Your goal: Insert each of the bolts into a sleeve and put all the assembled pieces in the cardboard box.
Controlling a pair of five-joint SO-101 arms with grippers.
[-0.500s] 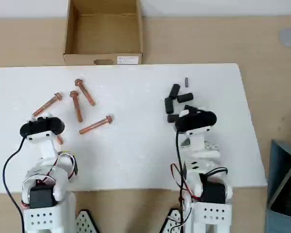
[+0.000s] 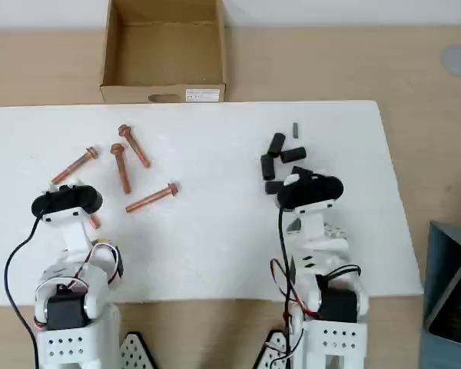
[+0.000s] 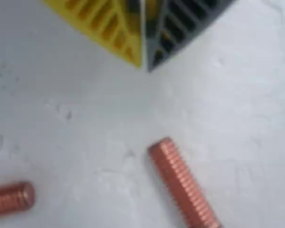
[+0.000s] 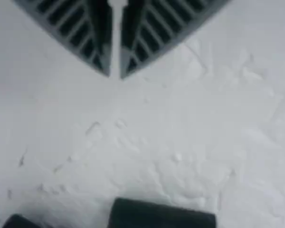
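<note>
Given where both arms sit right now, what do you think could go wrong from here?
1. The sleeves lie bunched, several touching, beside the right gripper; closing on one may scatter its neighbours or catch two.
2. The left gripper is shut near a bolt; descending without opening would likely push it away.
3. Farther out, two bolts lie close together; lifting one could roll the other.
</note>
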